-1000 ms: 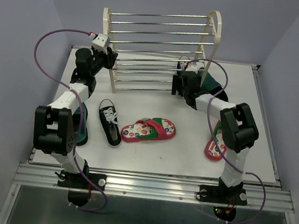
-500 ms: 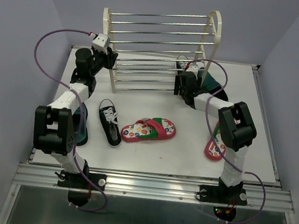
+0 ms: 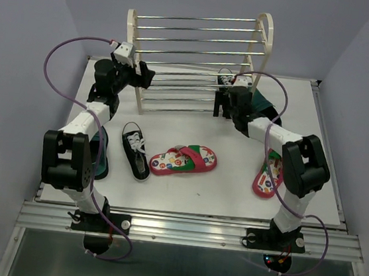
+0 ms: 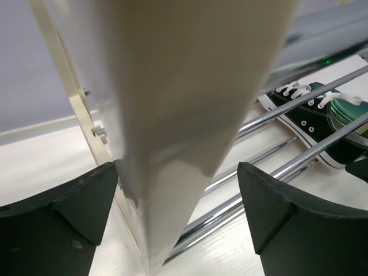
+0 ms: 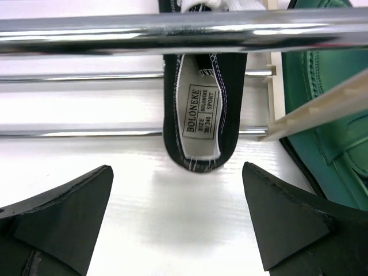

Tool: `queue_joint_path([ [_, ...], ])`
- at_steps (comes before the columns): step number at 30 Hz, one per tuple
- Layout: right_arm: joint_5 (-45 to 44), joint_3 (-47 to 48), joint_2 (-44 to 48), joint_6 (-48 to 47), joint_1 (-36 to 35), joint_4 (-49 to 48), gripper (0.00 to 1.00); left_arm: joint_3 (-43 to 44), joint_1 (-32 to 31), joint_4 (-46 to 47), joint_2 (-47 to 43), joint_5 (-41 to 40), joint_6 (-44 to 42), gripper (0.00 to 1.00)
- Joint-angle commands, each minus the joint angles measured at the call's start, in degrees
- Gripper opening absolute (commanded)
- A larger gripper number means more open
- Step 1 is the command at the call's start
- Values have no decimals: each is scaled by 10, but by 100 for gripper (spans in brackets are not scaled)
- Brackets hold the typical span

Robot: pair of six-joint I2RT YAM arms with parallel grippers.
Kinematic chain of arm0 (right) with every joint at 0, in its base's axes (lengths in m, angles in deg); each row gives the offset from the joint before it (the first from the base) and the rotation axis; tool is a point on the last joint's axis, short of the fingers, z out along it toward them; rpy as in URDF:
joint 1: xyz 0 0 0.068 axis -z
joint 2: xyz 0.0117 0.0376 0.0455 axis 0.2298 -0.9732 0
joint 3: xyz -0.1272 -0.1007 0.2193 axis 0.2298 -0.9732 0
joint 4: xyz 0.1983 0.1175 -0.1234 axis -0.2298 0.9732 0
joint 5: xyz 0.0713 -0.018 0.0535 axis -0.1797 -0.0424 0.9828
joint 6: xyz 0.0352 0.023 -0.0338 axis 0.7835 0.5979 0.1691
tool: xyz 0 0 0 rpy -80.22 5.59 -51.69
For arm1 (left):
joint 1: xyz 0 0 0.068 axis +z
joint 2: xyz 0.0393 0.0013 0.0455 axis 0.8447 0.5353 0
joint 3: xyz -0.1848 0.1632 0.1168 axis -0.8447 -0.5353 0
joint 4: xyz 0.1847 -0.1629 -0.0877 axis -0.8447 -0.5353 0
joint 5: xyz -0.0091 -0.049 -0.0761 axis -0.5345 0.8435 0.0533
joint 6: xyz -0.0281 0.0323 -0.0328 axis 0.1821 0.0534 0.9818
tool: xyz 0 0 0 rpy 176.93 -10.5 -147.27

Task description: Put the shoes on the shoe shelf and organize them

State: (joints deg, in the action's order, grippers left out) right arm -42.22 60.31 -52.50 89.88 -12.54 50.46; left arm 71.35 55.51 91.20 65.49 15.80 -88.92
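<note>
The cream-white shoe shelf (image 3: 199, 60) stands at the back of the table. My left gripper (image 3: 142, 77) is open, its jaws either side of the shelf's left side panel (image 4: 172, 115) without pinching it. My right gripper (image 3: 224, 102) is open at the shelf's right end, just behind the heel of a black sneaker (image 5: 199, 115) lying under the rods. A teal-green dress shoe (image 5: 322, 109) lies beside that sneaker. The other black sneaker (image 3: 136, 150) and a red flip-flop (image 3: 183, 160) lie mid-table. A second flip-flop (image 3: 266, 178) and another teal shoe (image 3: 103, 159) lie partly under the arms.
Shiny metal rods (image 5: 172, 31) cross close above my right gripper (image 5: 175, 172). The table's right edge rail (image 3: 330, 148) and the purple walls close in both sides. Purple cables loop above both forearms.
My left gripper has opened off the shelf's left panel. My right gripper's jaws narrowed briefly and opened again, and that arm's elbow swung out to the right.
</note>
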Motion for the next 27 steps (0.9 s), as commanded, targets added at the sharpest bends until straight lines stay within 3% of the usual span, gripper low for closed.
queue_joint_path([
  [1, 57, -31, 79, 1, 3, 2, 100, 19, -1, -31, -49, -10, 43, 99],
  [6, 46, -79, 153, 16, 3, 30, 100, -2, -13, -102, -111, -76, 92, 99],
  [11, 55, -122, 222, 52, 3, 68, 100, -45, -31, -205, -180, -172, 222, 99],
  [18, 86, -189, 328, 89, 3, 88, 100, -95, -44, -440, -295, -296, 330, 99],
  [23, 67, -206, 367, 110, 3, 109, 100, -186, -47, -504, -372, -218, 363, 99],
  [27, 46, -205, 370, 111, 3, 130, 100, -232, -59, -559, -428, -227, 382, 99],
])
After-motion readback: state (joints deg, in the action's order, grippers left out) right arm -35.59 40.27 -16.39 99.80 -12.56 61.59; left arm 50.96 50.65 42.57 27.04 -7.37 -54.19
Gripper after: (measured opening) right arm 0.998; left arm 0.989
